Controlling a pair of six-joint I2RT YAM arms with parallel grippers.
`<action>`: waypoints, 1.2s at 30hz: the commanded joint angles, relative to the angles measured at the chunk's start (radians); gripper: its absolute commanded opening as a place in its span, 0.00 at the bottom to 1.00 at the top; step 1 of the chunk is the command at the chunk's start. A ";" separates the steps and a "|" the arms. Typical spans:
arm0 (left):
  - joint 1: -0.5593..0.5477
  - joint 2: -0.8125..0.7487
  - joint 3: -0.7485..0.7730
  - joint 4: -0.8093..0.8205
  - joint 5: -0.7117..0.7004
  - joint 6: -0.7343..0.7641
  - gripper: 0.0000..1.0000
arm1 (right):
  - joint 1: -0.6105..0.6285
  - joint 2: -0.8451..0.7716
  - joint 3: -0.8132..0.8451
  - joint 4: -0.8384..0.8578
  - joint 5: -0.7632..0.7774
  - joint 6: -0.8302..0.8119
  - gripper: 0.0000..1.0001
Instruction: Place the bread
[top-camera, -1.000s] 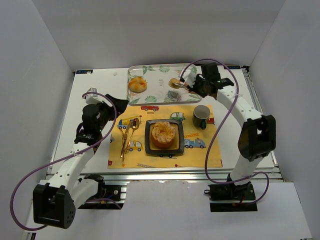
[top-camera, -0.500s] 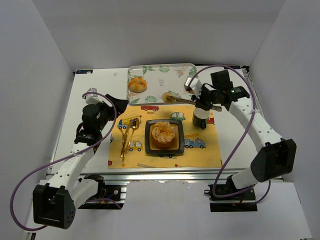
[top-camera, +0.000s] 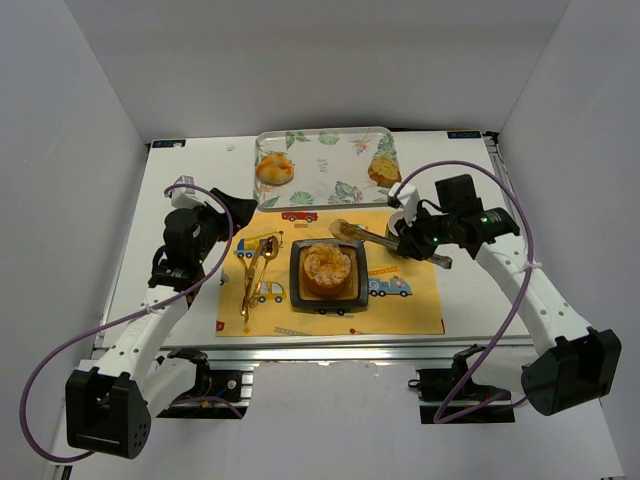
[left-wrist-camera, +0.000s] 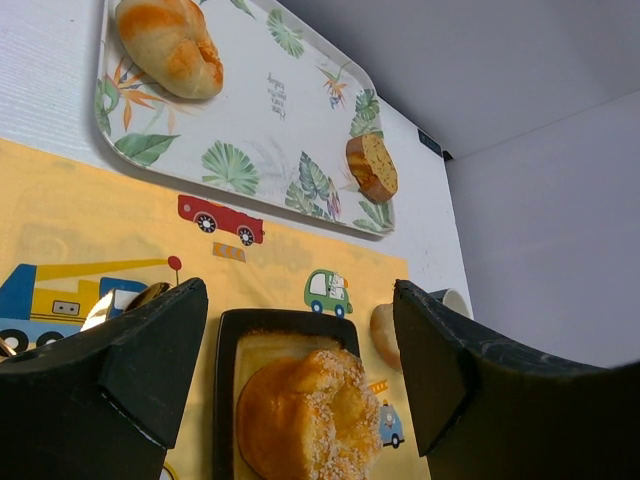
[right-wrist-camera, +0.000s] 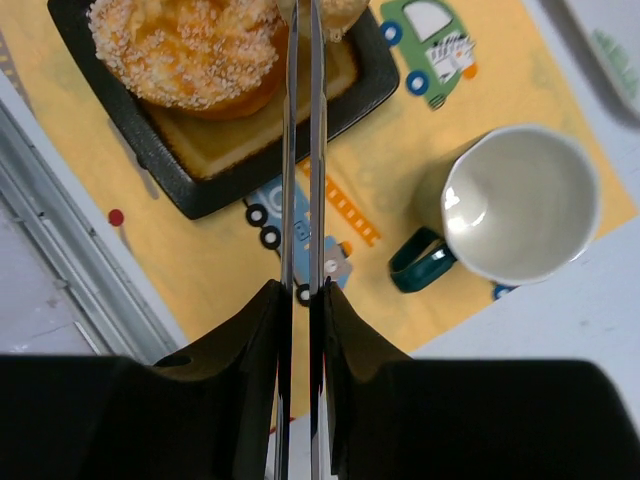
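Tray (top-camera: 325, 170) at far middle, roll (top-camera: 274, 169) on its left end, bread slice (top-camera: 384, 171) on its right end, placemat (top-camera: 330, 320) just before it, plate (top-camera: 297, 275) with bun (top-camera: 328, 266) mid-mat, loose tongs (top-camera: 254, 272) left of plate, mug (right-wrist-camera: 520, 205) right.

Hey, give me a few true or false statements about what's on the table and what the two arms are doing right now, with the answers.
1. The right gripper is shut on tongs that have a small bread piece at their tip. True.
2. The black plate is empty. False: a sesame bun sits on it.
3. Two breads lie on the leaf-print tray. True: a left roll and a right slice.
4. The left gripper is clamped on the gold tongs. False: it is open and holds nothing; the gold tongs lie on the placemat.
5. The mug lies on its side. False: it stands upright on the placemat.
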 joint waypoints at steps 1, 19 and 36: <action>0.003 -0.009 0.018 0.013 0.019 0.000 0.84 | -0.009 -0.018 -0.038 0.019 0.007 0.115 0.00; 0.001 -0.049 0.004 -0.008 0.005 -0.005 0.84 | -0.106 0.110 -0.026 -0.083 -0.153 0.224 0.00; 0.003 -0.027 0.013 0.009 0.008 -0.006 0.84 | -0.109 0.088 -0.040 -0.091 -0.154 0.177 0.47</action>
